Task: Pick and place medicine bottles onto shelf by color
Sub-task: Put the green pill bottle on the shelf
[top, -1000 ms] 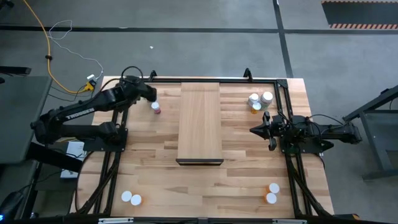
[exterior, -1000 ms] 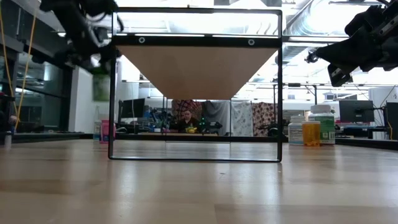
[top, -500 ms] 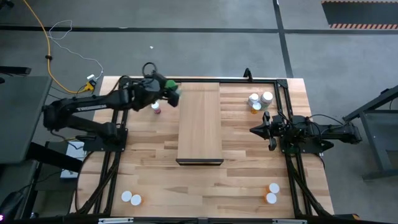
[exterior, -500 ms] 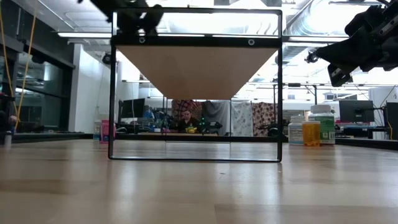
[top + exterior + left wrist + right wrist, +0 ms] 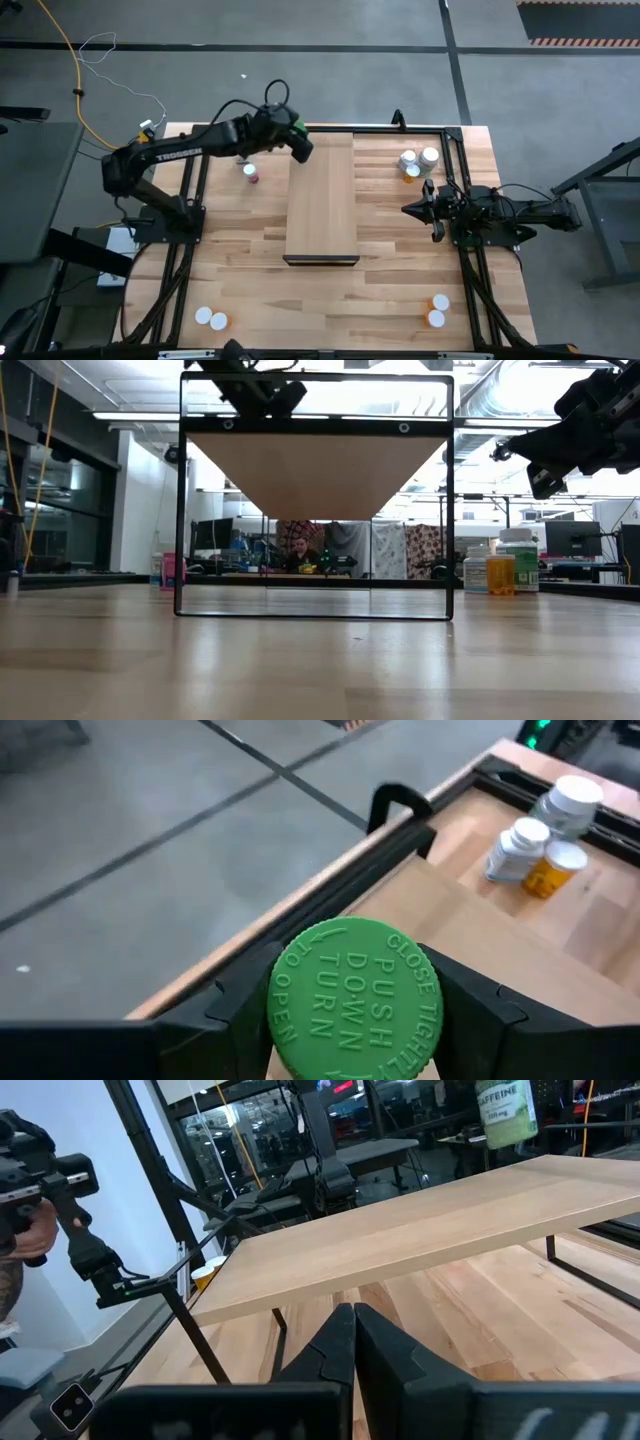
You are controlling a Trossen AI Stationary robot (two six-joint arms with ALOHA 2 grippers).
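We see the left gripper [image 5: 298, 140] reaching over the far left corner of the shelf [image 5: 322, 215], its fingers [image 5: 215, 1010] clamped on a green-capped bottle [image 5: 352, 998]. In the left wrist view the green cap reads "PUSH DOWN TURN" and fills the gap between the 2 dark fingers, with the pale shelf board and its black frame just beyond. In the low view the same gripper [image 5: 255, 390] shows above the top left of the shelf frame.

The right gripper [image 5: 412, 209] waits off the right side of the shelf, above the bench [image 5: 240, 270], fingers pressed together and holding nothing; in the right wrist view they [image 5: 352, 1342] meet in a single point facing the shelf's long edge.

A pink-bodied bottle [image 5: 250, 172] with a white cap stands on the bench just left of the shelf, near the left arm. A group of 3 bottles [image 5: 417, 162], 2 white and 1 orange, stands near the far right corner, and shows again in the low view [image 5: 500, 567] and the left wrist view [image 5: 545, 845]. 2 white-capped bottles [image 5: 210, 319] stand at the near left corner and 2 more [image 5: 438, 310] at the near right. A person [image 5: 299, 556] sits in the room behind the bench.
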